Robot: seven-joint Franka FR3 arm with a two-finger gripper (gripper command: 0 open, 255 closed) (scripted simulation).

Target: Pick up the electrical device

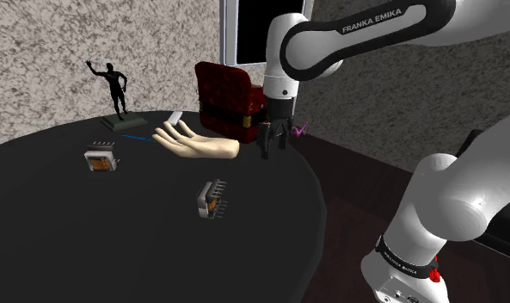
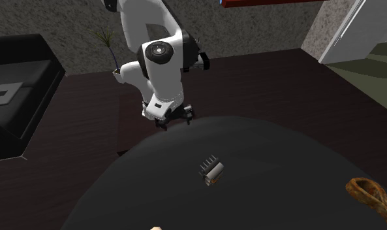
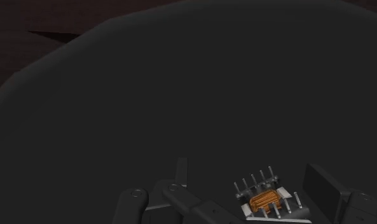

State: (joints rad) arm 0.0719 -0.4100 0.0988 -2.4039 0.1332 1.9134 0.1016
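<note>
The fingers (image 3: 323,188) are standing apart, gripping nothing, above the black table (image 1: 89,232). The shoulder view is showing two devices: the nearer electrical device (image 1: 211,200) at lower centre, another device (image 1: 100,160) at centre left; the second exterior view is framing one.

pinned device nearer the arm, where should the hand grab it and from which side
Probably from above: the pinned device lies low on the black table. Close the hand across the grey frame's plain sides, not across the thin pin rows, which give no firm hold.
</note>
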